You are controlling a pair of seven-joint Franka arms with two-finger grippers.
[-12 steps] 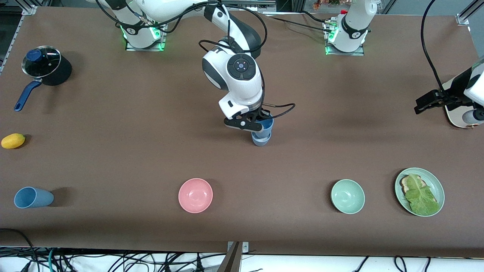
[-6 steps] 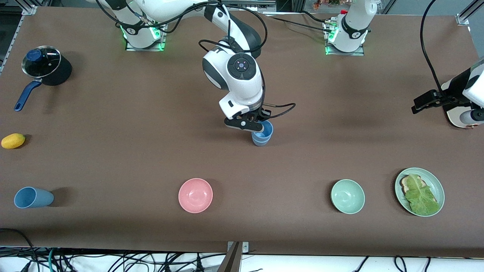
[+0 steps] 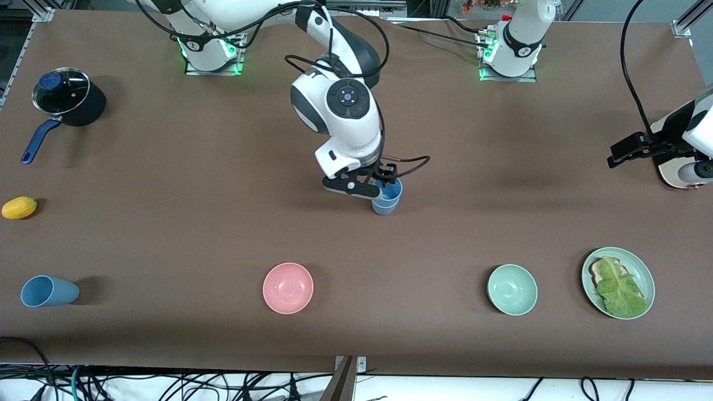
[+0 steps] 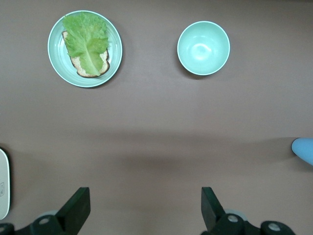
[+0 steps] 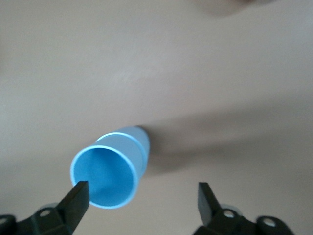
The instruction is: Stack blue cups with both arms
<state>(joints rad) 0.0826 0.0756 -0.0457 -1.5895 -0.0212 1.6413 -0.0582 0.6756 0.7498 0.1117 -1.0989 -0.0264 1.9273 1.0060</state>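
Observation:
The sky-blue cup sits upright, nested in the grey-blue cup at the table's middle. My right gripper is open just above the stack, touching neither cup. In the right wrist view the sky-blue cup's open mouth lies close to one finger of the right gripper, with the grey-blue cup's rim showing under it. My left gripper waits open and empty over bare table at the left arm's end; it also shows in the left wrist view.
A third blue cup stands upright at the right arm's end, near the front camera. A pink bowl, a green bowl and a green plate with lettuce on bread stand nearer that camera. A lidded pot and a yellow fruit are there too.
The sky-blue cup has sunk down into the grey-blue cup. My right gripper has let go of it and shifted slightly toward the right arm's end. The left arm barely moved.

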